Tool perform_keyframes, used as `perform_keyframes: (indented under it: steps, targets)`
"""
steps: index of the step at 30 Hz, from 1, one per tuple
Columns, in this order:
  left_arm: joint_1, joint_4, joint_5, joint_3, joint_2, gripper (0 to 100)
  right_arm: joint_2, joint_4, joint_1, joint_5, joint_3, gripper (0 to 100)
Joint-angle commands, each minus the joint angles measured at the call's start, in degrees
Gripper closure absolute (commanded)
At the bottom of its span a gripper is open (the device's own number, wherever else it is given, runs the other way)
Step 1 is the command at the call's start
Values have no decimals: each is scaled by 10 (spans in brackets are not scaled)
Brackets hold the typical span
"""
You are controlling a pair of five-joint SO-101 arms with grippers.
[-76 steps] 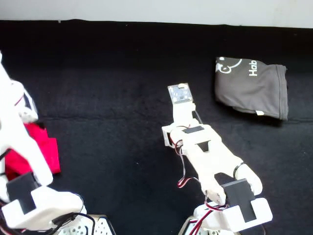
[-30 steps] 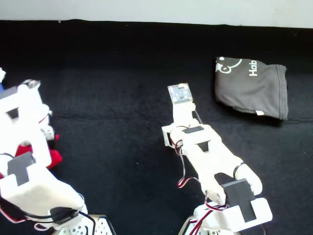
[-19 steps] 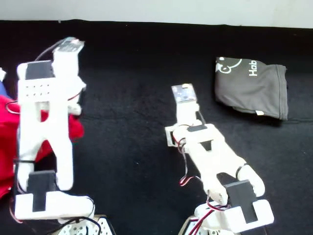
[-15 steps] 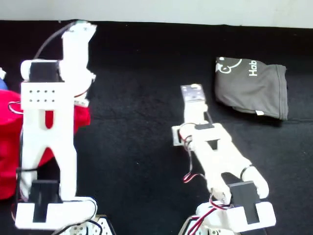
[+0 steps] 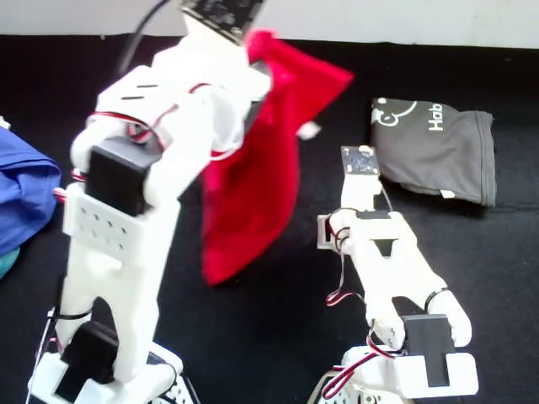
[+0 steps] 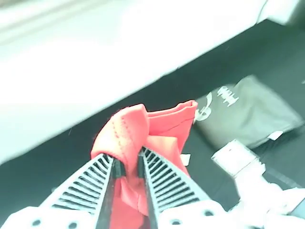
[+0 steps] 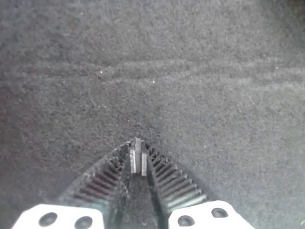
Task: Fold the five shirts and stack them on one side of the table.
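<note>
Hanging from left gripper: red shirt, upper centre of high view, above black table. Fabric unfolded, bunched at top, draping to narrow lower end; small white tag showing. Jaws clamped on red fold. Right gripper pinched together, nothing held, centre right. Folded dark grey shirt upper right; crumpled blue shirt at left edge.

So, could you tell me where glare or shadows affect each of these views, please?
High view: the wall beyond the table is washed out white, and its black surface swallows any shadow under the hanging red shirt. Left wrist view: the wall behind the left gripper is blown out, almost featureless. Right wrist view: even light, no glare around the right gripper.
</note>
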Motion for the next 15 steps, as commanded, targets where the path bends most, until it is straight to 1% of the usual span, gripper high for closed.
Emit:
perform_keyframes:
  steps: [1,3,5,8,11,15]
  targets:
    - [12,-20,-3,-10,-21,991,0,9,24,-4,2,990]
    - [-11,-9,-3,29,-23,991,0,9,24,-4,2,990]
    - [-53,7,-3,79,-26,991,0,9,24,-4,2,990]
    - [-149,30,-3,164,-26,991,0,9,24,-3,2,990]
    - [-252,29,-3,270,-22,991,1,8,24,-3,2,990]
    - [-356,28,-4,421,-22,991,1,8,24,-3,1,990]
